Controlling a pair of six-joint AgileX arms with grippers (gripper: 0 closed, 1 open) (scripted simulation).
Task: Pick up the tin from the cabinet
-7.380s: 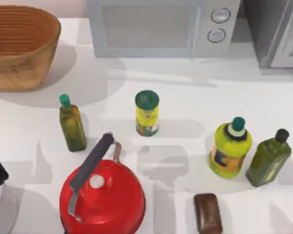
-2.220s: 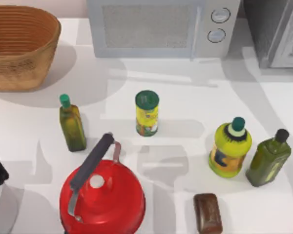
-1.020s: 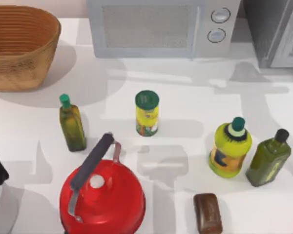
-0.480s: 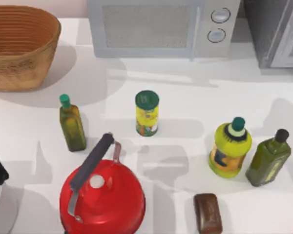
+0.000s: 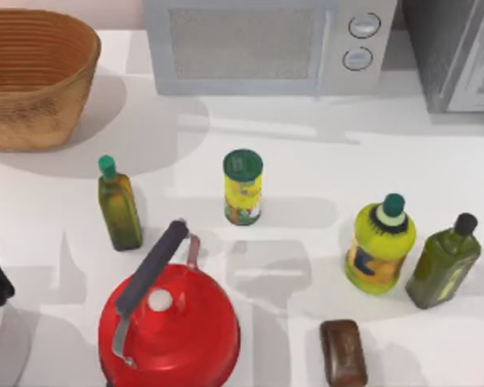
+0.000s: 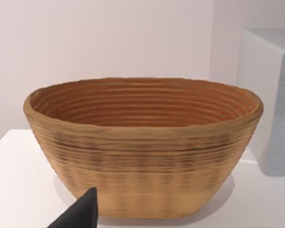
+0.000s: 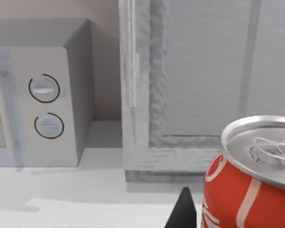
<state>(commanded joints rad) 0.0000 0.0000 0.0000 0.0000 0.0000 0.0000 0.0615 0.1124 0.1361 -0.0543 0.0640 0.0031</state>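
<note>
A red drinks tin with a silver pull-tab top [image 7: 249,178] sits right beside one dark fingertip [image 7: 183,211] of the right gripper. Beyond them stands the large grey cabinet with its paler framed door [image 7: 199,80], and a white microwave with two round knobs [image 7: 42,95] stands beside it.

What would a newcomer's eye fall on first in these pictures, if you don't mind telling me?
Probably the big red kettle with its dark handle, at the table's front, left of centre in the top view. Next, the red drinks can looming close in the right wrist view, in front of the cabinet with its door closed. Then the woven basket at the table's back left corner.
</note>
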